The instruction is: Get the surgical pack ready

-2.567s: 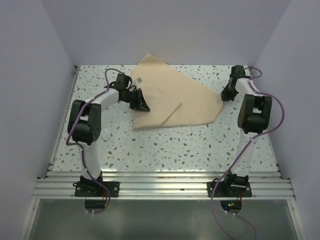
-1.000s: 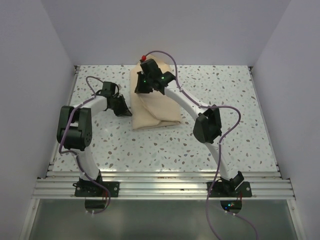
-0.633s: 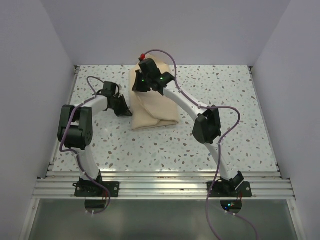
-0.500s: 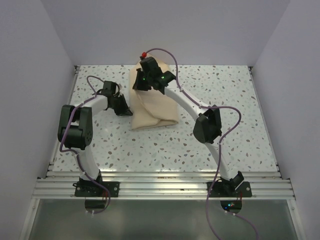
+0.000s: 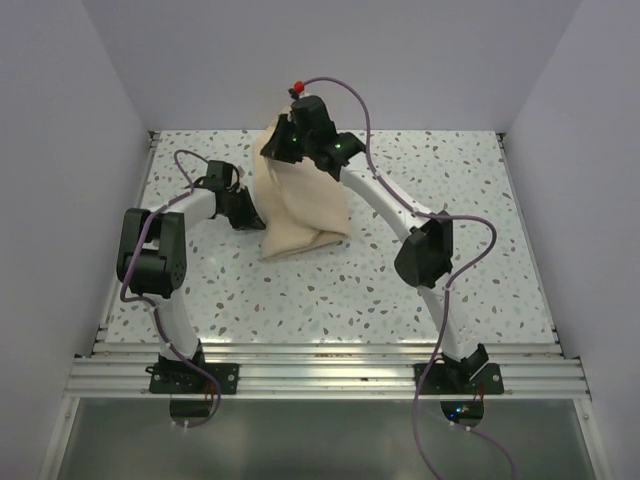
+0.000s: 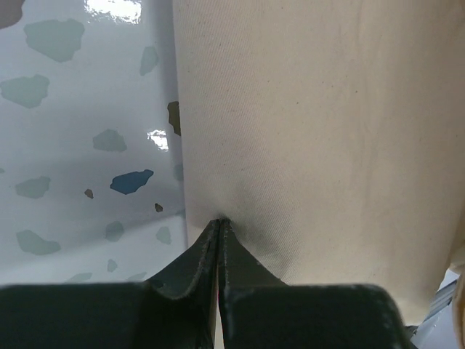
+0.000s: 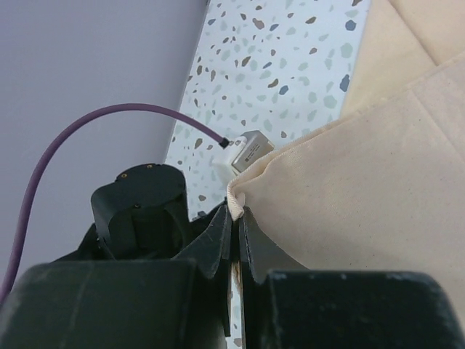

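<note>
The tan-beige fabric sheet (image 5: 298,205) lies folded over in the back middle of the speckled table, partly lifted. My right gripper (image 5: 283,145) is shut on a hemmed corner of the sheet (image 7: 236,200) and holds it raised above the table. My left gripper (image 5: 252,215) is shut on the sheet's left edge (image 6: 219,222), low at the table. The sheet fills most of the left wrist view (image 6: 312,123). No steel instruments or gauze squares are in view.
White walls enclose the speckled table (image 5: 450,200) on the left, back and right. A small grey camera (image 7: 252,150) sits at the sheet's edge in the right wrist view, above the left arm's wrist (image 7: 142,211). A metal rail (image 5: 320,372) runs along the near edge.
My right arm swung from the far right across to the left with the sheet's corner, folding the sheet over, and has now lifted that corner higher. The left gripper moved left and down to the left edge.
</note>
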Action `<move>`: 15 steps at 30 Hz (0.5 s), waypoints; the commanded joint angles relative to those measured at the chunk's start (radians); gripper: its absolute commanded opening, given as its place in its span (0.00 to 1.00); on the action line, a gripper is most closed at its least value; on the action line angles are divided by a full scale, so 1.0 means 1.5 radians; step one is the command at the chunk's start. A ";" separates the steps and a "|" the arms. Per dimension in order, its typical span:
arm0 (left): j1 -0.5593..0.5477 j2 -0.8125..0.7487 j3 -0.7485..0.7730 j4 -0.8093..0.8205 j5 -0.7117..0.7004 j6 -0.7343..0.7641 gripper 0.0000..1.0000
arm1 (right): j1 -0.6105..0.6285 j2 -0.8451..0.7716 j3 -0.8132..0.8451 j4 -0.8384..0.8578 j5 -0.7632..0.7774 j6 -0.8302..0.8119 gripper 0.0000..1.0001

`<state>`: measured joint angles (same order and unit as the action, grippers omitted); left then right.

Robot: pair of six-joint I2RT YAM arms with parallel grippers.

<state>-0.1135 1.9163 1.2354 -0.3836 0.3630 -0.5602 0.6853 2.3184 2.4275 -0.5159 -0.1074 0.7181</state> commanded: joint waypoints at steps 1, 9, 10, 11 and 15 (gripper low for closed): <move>-0.007 0.002 0.024 0.012 0.017 -0.006 0.04 | 0.029 0.029 0.044 0.082 -0.045 0.033 0.00; -0.008 0.001 0.020 0.014 0.009 -0.012 0.04 | 0.046 0.034 -0.062 0.068 -0.073 0.028 0.00; -0.008 -0.003 0.022 0.011 0.005 -0.012 0.04 | 0.045 0.035 -0.075 0.070 -0.074 0.028 0.00; -0.008 -0.006 0.023 0.009 0.000 -0.014 0.05 | 0.046 0.035 -0.081 0.071 -0.073 0.028 0.00; -0.007 -0.029 0.033 -0.026 -0.030 -0.013 0.10 | 0.047 0.055 -0.083 0.079 -0.077 0.031 0.00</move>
<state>-0.1158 1.9160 1.2404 -0.3920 0.3538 -0.5655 0.7425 2.3981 2.2883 -0.4797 -0.1764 0.7444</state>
